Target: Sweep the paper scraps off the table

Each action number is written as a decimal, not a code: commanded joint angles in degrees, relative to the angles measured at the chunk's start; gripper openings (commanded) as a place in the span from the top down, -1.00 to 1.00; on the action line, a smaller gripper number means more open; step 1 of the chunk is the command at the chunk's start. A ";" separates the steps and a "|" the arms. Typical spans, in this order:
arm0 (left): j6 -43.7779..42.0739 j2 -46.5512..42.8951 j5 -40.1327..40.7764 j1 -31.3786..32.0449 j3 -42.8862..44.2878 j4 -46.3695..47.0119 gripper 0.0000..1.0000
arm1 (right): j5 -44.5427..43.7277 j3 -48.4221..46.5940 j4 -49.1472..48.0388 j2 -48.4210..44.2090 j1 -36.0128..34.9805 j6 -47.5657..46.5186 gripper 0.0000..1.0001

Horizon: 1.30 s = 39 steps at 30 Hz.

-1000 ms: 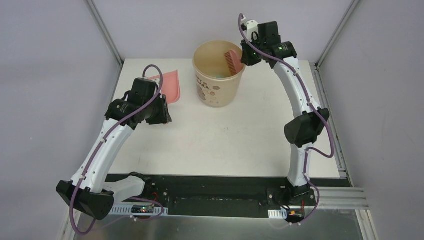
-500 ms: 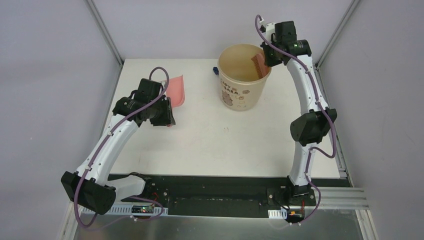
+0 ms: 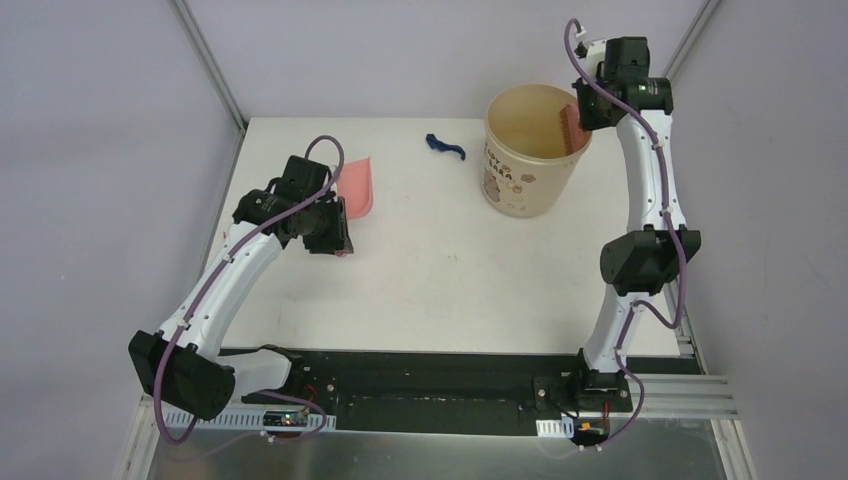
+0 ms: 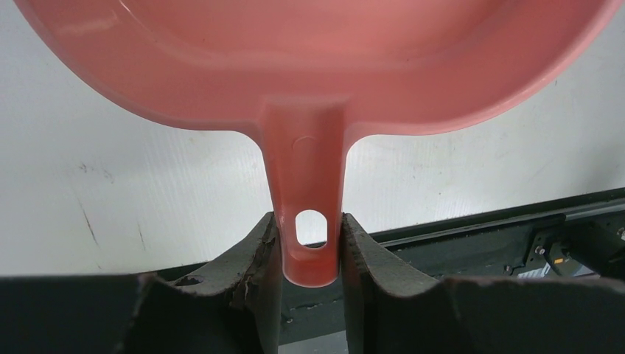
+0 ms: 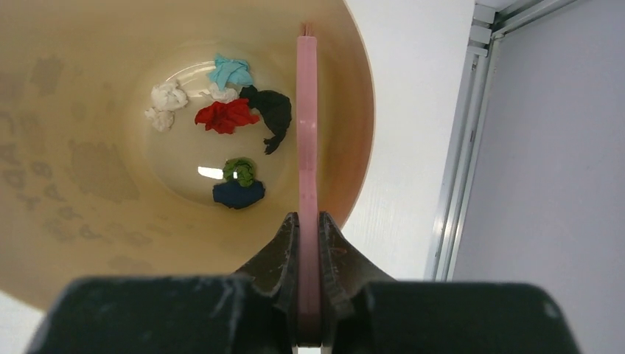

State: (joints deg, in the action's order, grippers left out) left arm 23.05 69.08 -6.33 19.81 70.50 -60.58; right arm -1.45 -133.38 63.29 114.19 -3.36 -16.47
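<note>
White table (image 3: 450,290) is seen across the centre of the top view. A beige bucket (image 3: 520,190) is stood at its upper right and a pink dustpan (image 3: 358,188) is held at the upper left, its handle clamped between the closed fingers of the left gripper (image 4: 309,243). A pink brush (image 5: 306,133) is held edge-on inside the bucket by its right wall, pinched tight by the right gripper (image 5: 309,243). Paper scraps (image 5: 225,116) in red, white, black, green and blue are gathered on the bucket's bottom; one small blue piece (image 3: 444,146) is noted on the table, upper centre.

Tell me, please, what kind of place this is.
Probably a robotics lab test cell: a left arm and a right arm mounted on a frame in front of a white table, grey walls with aluminium frame posts, and purple cables.
</note>
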 commanded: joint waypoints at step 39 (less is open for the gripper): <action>7.29 -18.01 28.24 -1.24 10.66 -0.90 1.00 | 42.71 9.04 -56.06 14.45 -39.19 47.78 1.00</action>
State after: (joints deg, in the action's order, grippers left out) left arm 30.06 50.48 23.94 19.00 82.24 -64.97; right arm 35.31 -117.84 26.72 121.89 -40.34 14.46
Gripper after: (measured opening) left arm 0.293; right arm 0.090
